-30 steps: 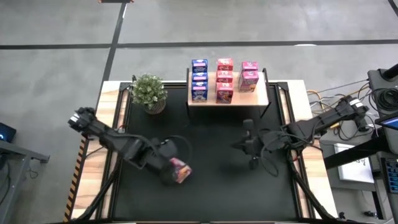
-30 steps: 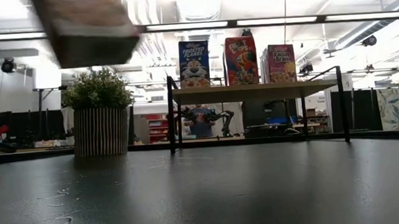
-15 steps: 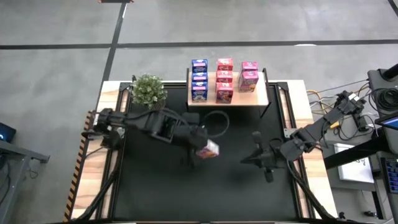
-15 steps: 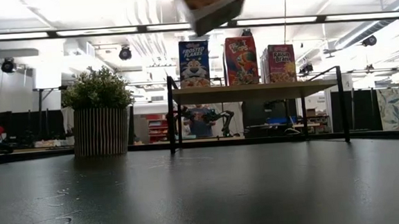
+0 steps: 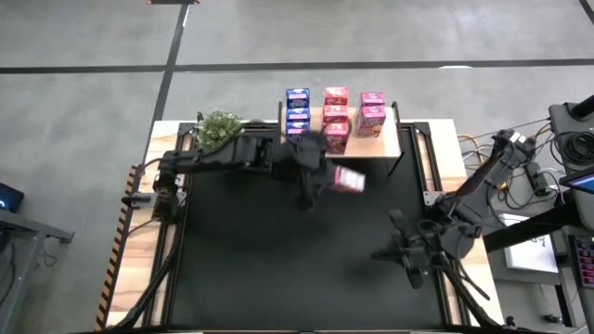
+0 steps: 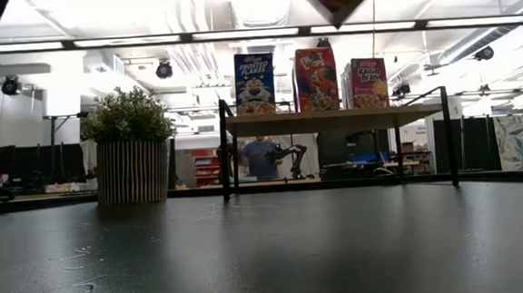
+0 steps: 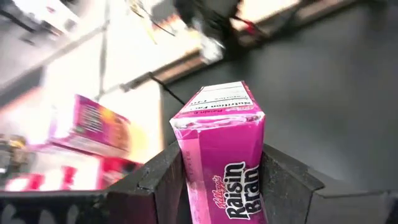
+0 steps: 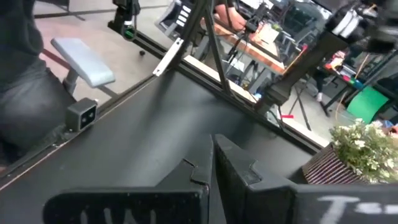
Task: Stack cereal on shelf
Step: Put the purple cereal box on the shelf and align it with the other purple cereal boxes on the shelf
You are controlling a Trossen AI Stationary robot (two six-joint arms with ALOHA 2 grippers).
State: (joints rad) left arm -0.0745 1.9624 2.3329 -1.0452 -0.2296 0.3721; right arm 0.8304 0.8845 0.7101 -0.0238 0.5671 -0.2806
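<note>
Since half a second earlier the left gripper (image 5: 327,176) had swung from frame centre up toward the shelf (image 5: 401,141), clamped on a pink box (image 7: 224,155) held in the air just below the shelf's front edge. The right gripper (image 5: 397,249), fingers pressed together, had drawn back toward the lower right. Cereal (image 5: 335,119) already stood in three columns on the shelf; a plant (image 5: 217,127) sat left of it, under the left arm.
</note>
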